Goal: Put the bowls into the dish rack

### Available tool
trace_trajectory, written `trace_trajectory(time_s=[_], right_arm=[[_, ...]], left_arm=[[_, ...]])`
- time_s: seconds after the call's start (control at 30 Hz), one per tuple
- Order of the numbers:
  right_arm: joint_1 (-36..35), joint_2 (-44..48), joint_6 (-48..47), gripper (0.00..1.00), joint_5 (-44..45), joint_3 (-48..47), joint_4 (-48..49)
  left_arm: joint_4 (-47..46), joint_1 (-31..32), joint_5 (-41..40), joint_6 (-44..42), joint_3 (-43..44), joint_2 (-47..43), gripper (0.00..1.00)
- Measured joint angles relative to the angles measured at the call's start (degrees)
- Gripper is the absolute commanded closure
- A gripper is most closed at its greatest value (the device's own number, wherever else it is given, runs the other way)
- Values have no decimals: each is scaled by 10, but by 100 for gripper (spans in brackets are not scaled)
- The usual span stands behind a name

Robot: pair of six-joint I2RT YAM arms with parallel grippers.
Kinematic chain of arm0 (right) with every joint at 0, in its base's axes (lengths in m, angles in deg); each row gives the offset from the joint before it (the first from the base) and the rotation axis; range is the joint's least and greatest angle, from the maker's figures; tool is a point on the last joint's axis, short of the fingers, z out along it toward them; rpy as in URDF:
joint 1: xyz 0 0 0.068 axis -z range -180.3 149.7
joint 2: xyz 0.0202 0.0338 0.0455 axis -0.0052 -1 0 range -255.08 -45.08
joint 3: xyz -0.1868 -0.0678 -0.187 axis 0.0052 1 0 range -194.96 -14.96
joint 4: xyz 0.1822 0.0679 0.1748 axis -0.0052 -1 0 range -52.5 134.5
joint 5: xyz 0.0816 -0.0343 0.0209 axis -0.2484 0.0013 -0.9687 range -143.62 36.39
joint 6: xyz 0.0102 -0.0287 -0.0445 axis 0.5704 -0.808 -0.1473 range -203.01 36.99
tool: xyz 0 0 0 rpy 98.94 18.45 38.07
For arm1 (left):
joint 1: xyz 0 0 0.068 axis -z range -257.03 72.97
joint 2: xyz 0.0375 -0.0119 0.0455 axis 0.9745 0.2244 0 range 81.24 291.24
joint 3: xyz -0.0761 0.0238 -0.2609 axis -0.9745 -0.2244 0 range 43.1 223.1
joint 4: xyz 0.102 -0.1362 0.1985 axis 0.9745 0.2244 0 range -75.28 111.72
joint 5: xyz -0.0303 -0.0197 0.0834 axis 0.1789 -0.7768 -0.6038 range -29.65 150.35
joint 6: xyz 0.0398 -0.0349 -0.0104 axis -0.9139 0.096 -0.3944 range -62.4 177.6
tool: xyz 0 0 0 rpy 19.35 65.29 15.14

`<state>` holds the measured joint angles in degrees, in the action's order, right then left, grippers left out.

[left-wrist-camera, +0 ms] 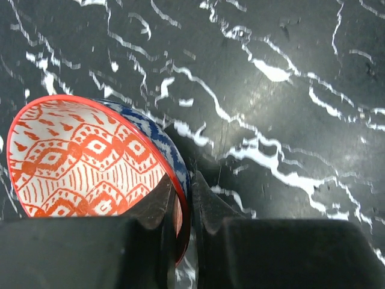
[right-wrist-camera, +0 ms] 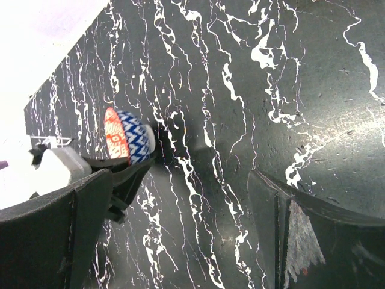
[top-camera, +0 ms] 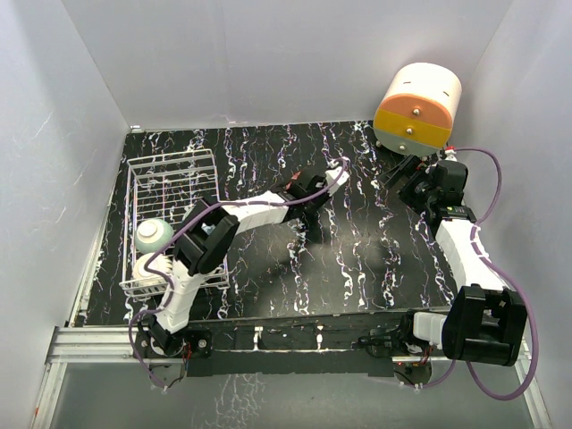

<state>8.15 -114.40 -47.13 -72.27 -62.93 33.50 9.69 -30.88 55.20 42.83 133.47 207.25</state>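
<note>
A bowl (left-wrist-camera: 78, 162) with a red-patterned inside, a red rim and a blue-patterned outside is tilted on edge over the black marbled table. My left gripper (left-wrist-camera: 187, 180) is shut on its rim, one finger inside and one outside. In the right wrist view the same bowl (right-wrist-camera: 126, 137) shows at the left, edge-on. In the top view my left gripper (top-camera: 315, 223) is at mid-table, and the bowl is hidden under it. The white wire dish rack (top-camera: 170, 165) stands at the left, with a mint-green bowl (top-camera: 154, 234) and a cream bowl (top-camera: 147, 266) in it. My right gripper (right-wrist-camera: 198, 192) is open with nothing between its fingers.
A round orange-and-cream drawer unit (top-camera: 416, 107) stands at the back right, with my right gripper (top-camera: 407, 172) just in front of it. White walls close in the table on the left, back and right. The left arm's elbow (top-camera: 207, 239) hangs beside the rack's near right corner.
</note>
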Motion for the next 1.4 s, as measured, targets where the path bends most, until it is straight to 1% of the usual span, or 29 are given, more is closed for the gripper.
trace_trajectory(time_s=[0.1, 0.2, 0.3, 0.43, 0.53, 0.63, 0.73, 0.87, 1.03, 1.17, 1.27, 1.4], right_arm=[[1, 0, -1, 2, 2, 0, 0], [3, -1, -3, 2, 3, 0, 0], [3, -7, -8, 2, -10, 0, 6], [1, -41, -14, 2, -43, 0, 14], [-22, -71, -17, 1, -41, -5, 13], [-86, -84, -20, 2, -26, -16, 11], [-148, -97, -20, 2, -23, -39, 16], [-195, -113, -19, 2, -9, -56, 27], [-225, -122, -19, 2, 9, -65, 24], [-238, -122, -21, 2, 19, -78, 22], [-243, -122, -23, 2, 27, -80, 22], [-247, -122, -25, 1, 35, -80, 21]], left_arm=[[11, -2, -11, 29, -42, -42, 100], [14, -12, -12, 71, -89, -110, 100], [-7, -42, 5, 130, -147, -219, 100], [-46, -110, 31, 204, -195, -370, 100], [-61, -167, 47, 249, -216, -463, 100], [-78, -236, 66, 295, -254, -549, 100], [-89, -301, 84, 339, -297, -605, 100], [-122, -374, 119, 407, -367, -624, 100], [-190, -484, 181, 528, -497, -623, 100], [-267, -556, 215, 611, -561, -606, 100], [-341, -581, 233, 658, -586, -582, 100], [-426, -584, 251, 692, -595, -544, 100]])
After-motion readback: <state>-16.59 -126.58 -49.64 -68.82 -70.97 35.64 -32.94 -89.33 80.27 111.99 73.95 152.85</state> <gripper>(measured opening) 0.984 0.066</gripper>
